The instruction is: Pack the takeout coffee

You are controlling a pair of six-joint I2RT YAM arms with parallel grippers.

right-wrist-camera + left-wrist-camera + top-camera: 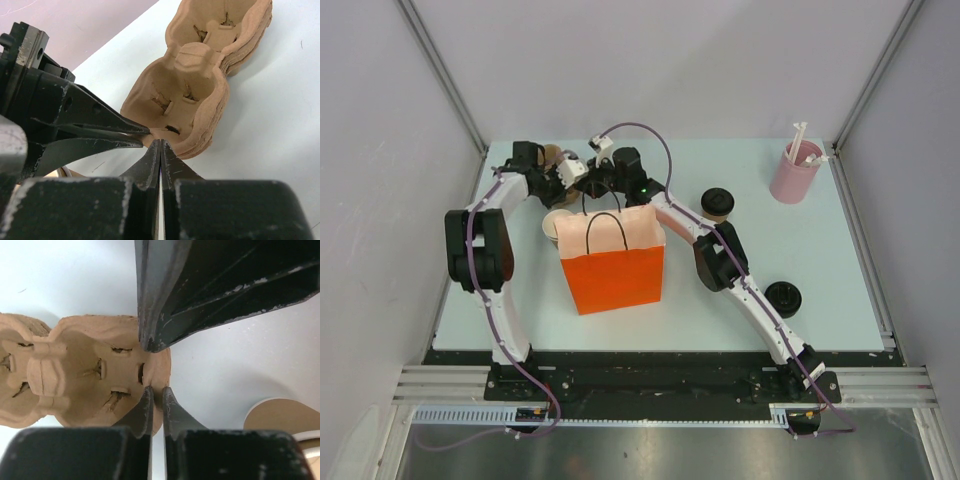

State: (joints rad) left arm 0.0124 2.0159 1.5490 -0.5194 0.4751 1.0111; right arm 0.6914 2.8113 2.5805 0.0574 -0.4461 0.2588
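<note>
One takeout coffee cup (717, 203), tan with a black lid, stands right of the orange bag (613, 265). A second black-lidded cup (783, 297) stands at the front right. Both grippers meet behind the bag at a stack of brown pulp cup trays (552, 155). My left gripper (156, 390) is shut on the near rim of the top tray (85, 370). My right gripper (160, 143) is shut, its tips touching the same rim of the tray stack (200, 95); I see no tray material between them. Neither gripper holds a cup.
A pink cylinder with white straws (795, 172) stands at the back right. A round tan thing with a white rim (557, 225) sits just left of the bag's top and shows in the left wrist view (280, 415). The walls close in on three sides.
</note>
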